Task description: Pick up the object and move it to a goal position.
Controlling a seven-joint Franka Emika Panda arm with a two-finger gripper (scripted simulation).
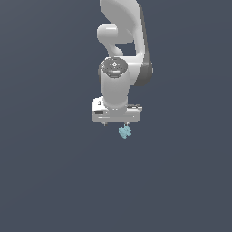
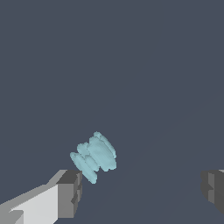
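Observation:
The object (image 1: 125, 132) is a tiny light cyan, knobbly lump lying on the dark floor just under the white gripper's hand in the exterior view. In the wrist view the object (image 2: 93, 156) sits close beside one grey finger pad (image 2: 70, 194), while the other pad (image 2: 214, 190) stands far off at the picture's edge. The gripper (image 2: 142, 192) is open, its jaws spread wide with nothing gripped between them. In the exterior view the gripper (image 1: 116, 123) hangs pointing down, its fingertips barely showing below the hand. No goal marker shows.
The white arm (image 1: 118, 41) rises behind the hand toward the top of the exterior view. All around lies a plain dark blue-grey floor (image 1: 54, 172) with no other objects in sight.

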